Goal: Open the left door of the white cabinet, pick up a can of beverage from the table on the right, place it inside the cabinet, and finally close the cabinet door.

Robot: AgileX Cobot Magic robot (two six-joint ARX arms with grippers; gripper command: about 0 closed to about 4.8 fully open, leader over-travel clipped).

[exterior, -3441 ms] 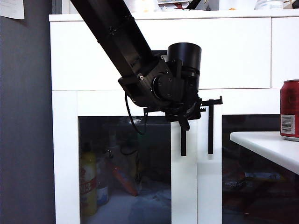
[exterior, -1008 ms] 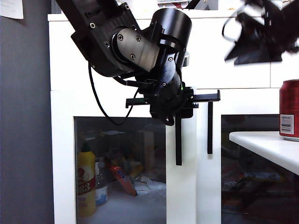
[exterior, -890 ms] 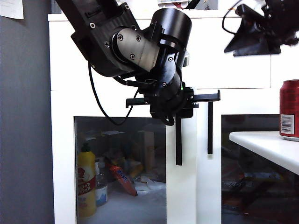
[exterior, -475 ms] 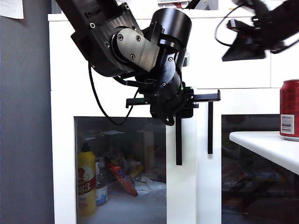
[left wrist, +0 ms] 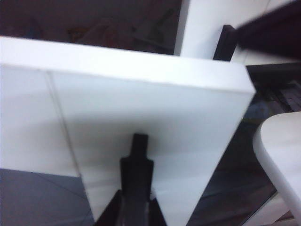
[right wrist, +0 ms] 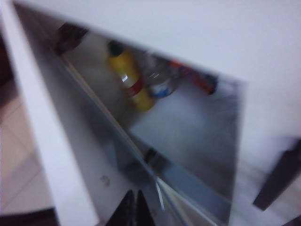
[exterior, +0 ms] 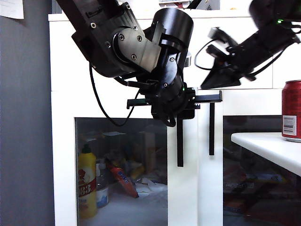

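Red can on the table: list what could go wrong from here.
The right tool is shut and blurred in mid-swing; arriving closed it may knock the can of beverage off the table edge. The left tool, shut on the left door handle, could slip, and the door could swing.

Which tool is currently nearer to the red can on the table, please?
The right tool: it hangs up and to the left of the can, in front of the drawer. The left tool sits farther left, at the left door's handle.
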